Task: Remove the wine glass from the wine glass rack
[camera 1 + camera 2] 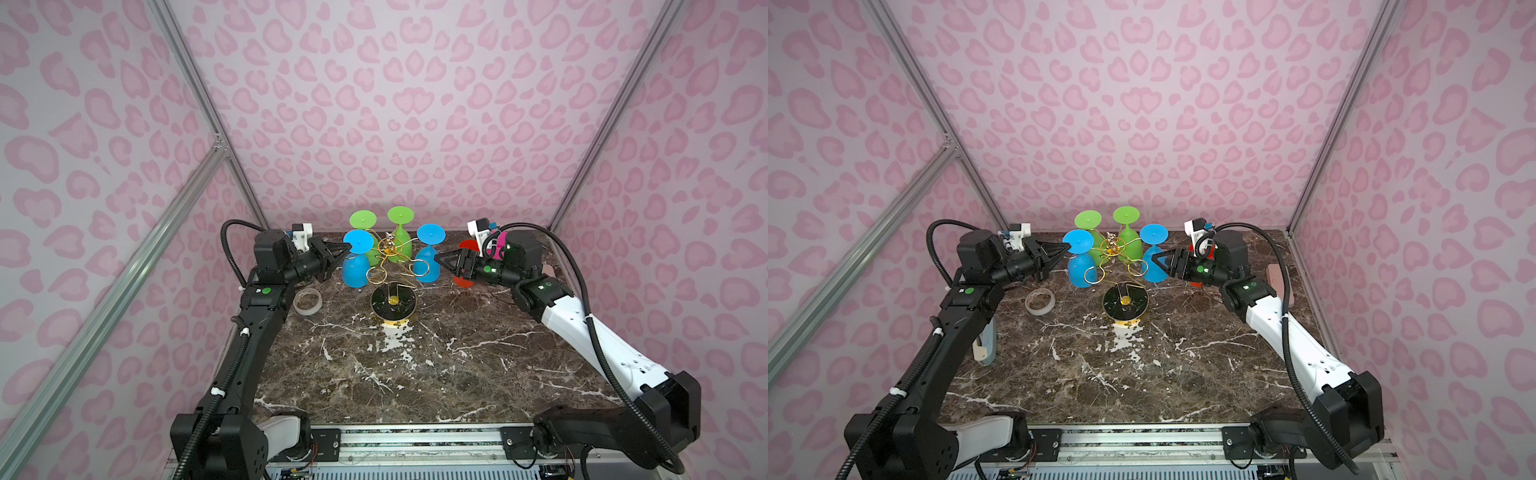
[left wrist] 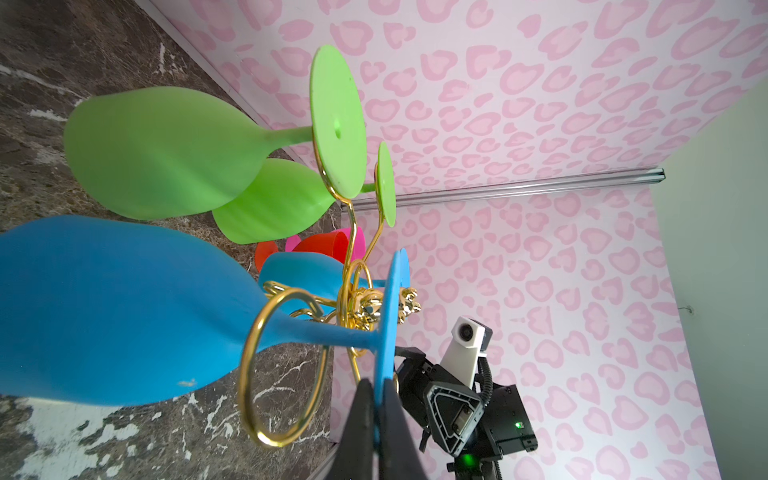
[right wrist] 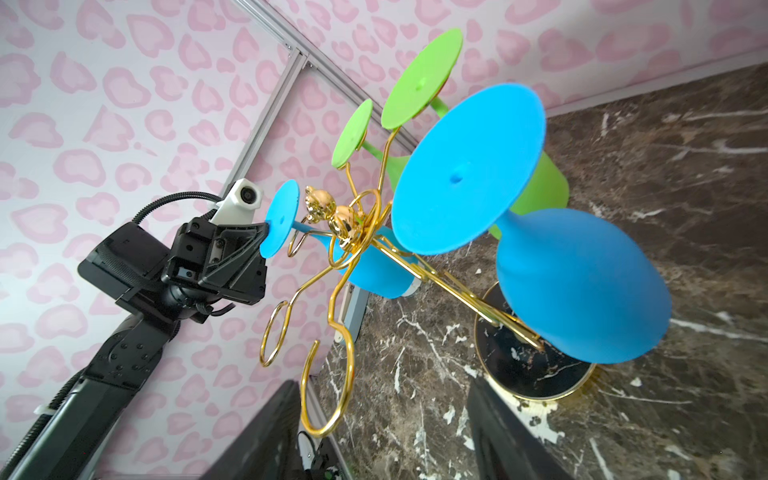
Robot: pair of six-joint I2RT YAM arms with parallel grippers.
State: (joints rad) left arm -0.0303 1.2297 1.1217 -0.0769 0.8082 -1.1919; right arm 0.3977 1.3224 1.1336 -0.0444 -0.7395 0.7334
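Note:
The wine glass rack (image 1: 392,305) stands mid-table on its round black base, its gold wire arms spreading from the stem (image 3: 449,286). Two blue and two green wine glasses hang upside down from it. My left gripper (image 1: 349,248) (image 2: 376,386) is shut on the rim of the left blue wine glass's foot disc (image 2: 392,316); that glass's bowl (image 1: 356,270) hangs below a gold loop. My right gripper (image 1: 437,257) (image 3: 382,382) is open beside the right blue wine glass (image 1: 428,266) (image 3: 582,291), with an empty gold hook (image 3: 324,399) near one finger.
The green glasses (image 1: 363,220) (image 1: 401,218) hang at the rack's far side. A tape roll (image 1: 307,302) lies left of the base. A red cup (image 1: 463,280) and a pink cup (image 1: 500,245) sit behind my right gripper. A pale object (image 1: 984,345) lies at the left edge.

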